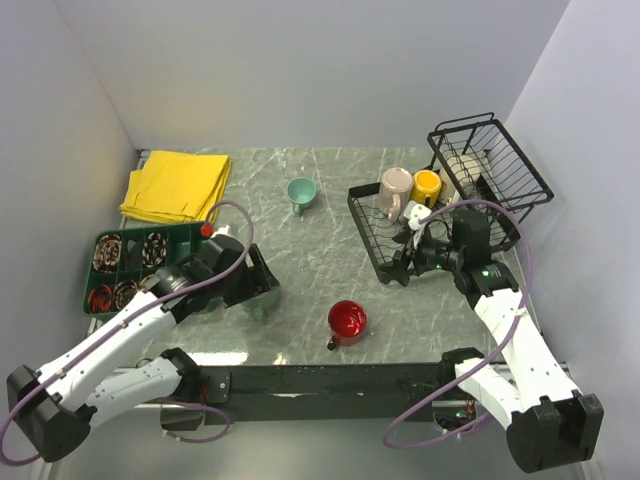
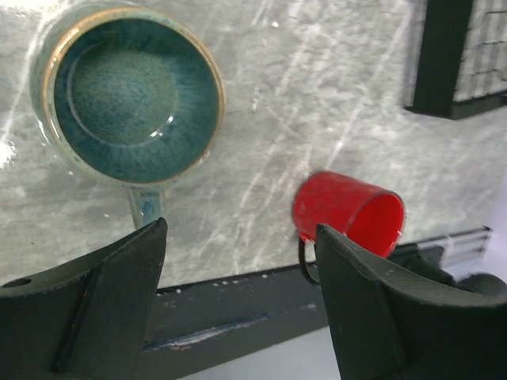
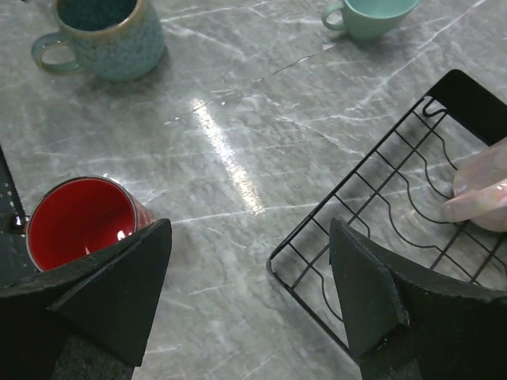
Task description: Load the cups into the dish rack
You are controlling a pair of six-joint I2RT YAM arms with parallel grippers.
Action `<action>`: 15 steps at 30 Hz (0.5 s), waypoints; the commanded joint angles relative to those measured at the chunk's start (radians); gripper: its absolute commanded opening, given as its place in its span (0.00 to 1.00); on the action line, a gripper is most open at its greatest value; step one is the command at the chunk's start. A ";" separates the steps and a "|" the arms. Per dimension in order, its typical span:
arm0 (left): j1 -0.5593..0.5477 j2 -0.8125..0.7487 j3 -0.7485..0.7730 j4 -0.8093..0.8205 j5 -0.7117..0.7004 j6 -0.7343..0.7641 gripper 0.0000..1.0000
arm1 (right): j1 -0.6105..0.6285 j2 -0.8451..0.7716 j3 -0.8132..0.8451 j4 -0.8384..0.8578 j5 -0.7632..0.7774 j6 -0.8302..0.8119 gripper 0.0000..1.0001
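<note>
Jaws apart on both arms, nothing held. Left gripper [image 2: 242, 229]: grey-green mug [image 2: 131, 91] stands upright just beyond the fingertips, its handle pointing back toward the gap. Right gripper [image 3: 249, 226]: over the near left corner of the dish rack [image 1: 362, 222].

Cups counted: five certain.
- Two in the rack's flat tray, side by side at its far end: pink mug [image 1: 393, 192], yellow mug [image 1: 427, 185].
- Three on the table [image 1: 300, 250]: grey-green near left, teal mug [image 1: 300, 190] far centre, red mug [image 1: 347, 322] near centre, upright.

One wire basket [image 1: 490, 165] at the rack's far right.

A pale shape in the rack beside the right gripper is mostly hidden and cannot be identified. Right wrist view cuts the pink mug off at its edge.
</note>
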 commanded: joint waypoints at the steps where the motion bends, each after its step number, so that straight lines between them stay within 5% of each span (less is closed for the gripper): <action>1: -0.016 0.079 0.064 -0.001 -0.051 0.024 0.79 | -0.028 -0.011 -0.005 -0.001 -0.077 -0.014 0.86; 15: -0.047 0.464 0.212 -0.033 -0.214 0.128 0.71 | -0.109 -0.045 -0.016 -0.025 -0.146 -0.017 0.87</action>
